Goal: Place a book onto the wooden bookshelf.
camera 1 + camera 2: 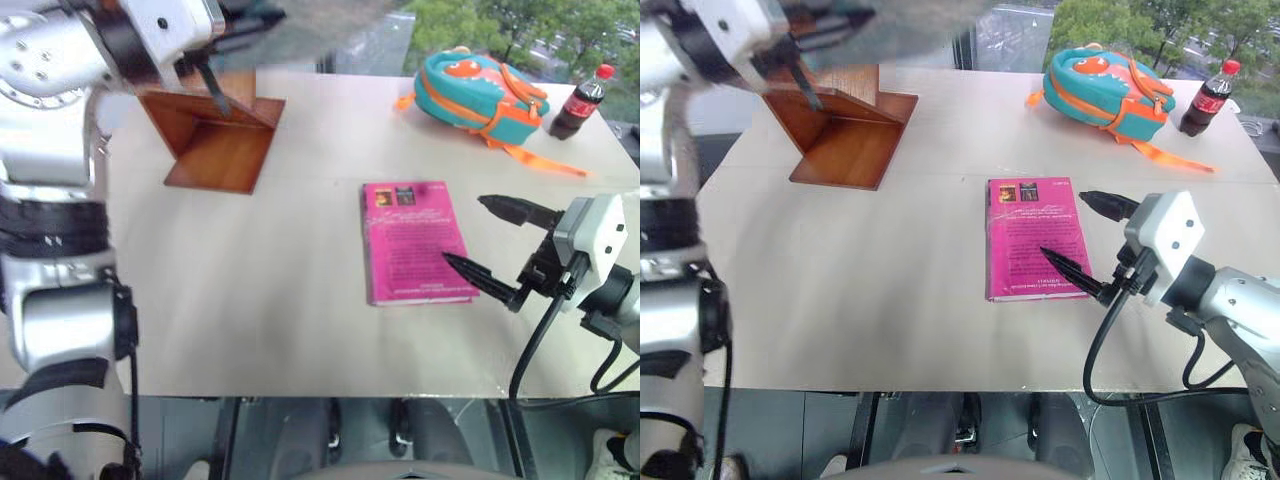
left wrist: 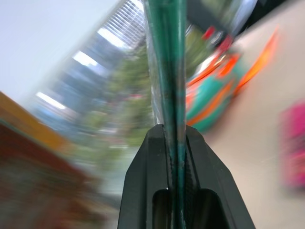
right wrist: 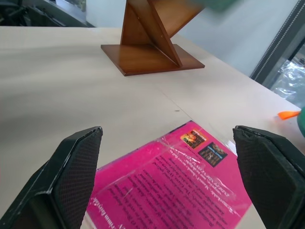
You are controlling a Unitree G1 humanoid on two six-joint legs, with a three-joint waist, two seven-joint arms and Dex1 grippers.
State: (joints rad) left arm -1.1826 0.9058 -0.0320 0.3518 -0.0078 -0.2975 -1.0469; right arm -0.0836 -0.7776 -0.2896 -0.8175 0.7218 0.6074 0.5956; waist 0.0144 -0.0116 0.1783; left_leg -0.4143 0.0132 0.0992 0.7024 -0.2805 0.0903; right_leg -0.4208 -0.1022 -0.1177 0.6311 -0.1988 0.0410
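Book held up above the shelf.
We saw the book (image 2: 167, 62) clamped edge-on in the left gripper (image 2: 177, 157), raised over the wooden bookshelf (image 1: 215, 135); beyond it, the right gripper (image 3: 167, 186) hung spread wide over the pink book (image 1: 412, 240).

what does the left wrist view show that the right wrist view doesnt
Left wrist alone: the left claw shut on the thin teal-green book, with the teal-and-orange backpack behind. Right wrist alone: the open right claw above the table and the reddish-brown wooden zigzag bookshelf standing clearly. Both: the magenta-pink book lying on the pale table.
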